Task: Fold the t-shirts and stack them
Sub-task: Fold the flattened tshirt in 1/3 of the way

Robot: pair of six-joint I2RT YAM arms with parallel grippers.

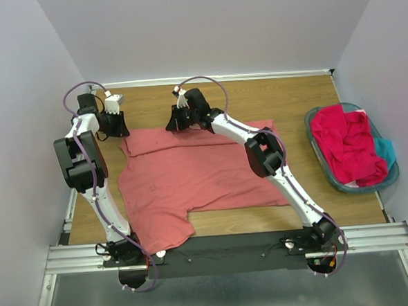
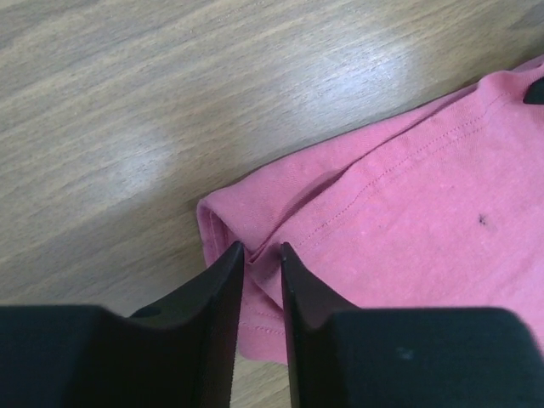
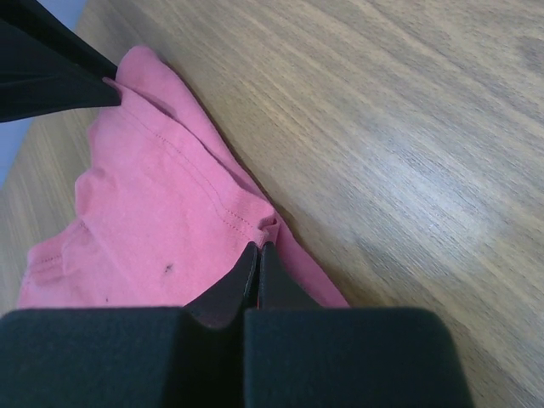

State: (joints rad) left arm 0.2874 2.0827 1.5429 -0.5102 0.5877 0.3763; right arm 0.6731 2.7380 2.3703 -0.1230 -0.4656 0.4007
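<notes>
top view: one salmon-pink t-shirt (image 1: 191, 174) lies spread on the wooden table (image 1: 277, 96), its far edge folded over in a narrow band. there are two arms. the left gripper (image 1: 113, 124) is at the shirt's far left corner and the right gripper (image 1: 180, 121) is on the same far edge, nearer the middle. only this view shows the one round basket (image 1: 358, 187) at the table's right side, well apart from the pink shirt. it holds one magenta-red t-shirt (image 1: 345, 144) and one teal t-shirt (image 1: 387, 150), which peeks out at its right rim.

left wrist view: the left gripper (image 2: 262, 251) has its two fingers drawn close, with a ridge of the pink hem not yet pinched in the thin gap between them. the doubled corner and its stitch lines show here, and one dark speck (image 2: 483, 221) on the cloth.

right wrist view: the right gripper (image 3: 257, 248) is clamped tight on the hem, its fingertips meeting with a small pucker of cloth at the tips. the left gripper (image 3: 100, 81) shows at the upper left, its tip on the shirt's far corner. the same speck (image 3: 167, 269) shows here.
</notes>
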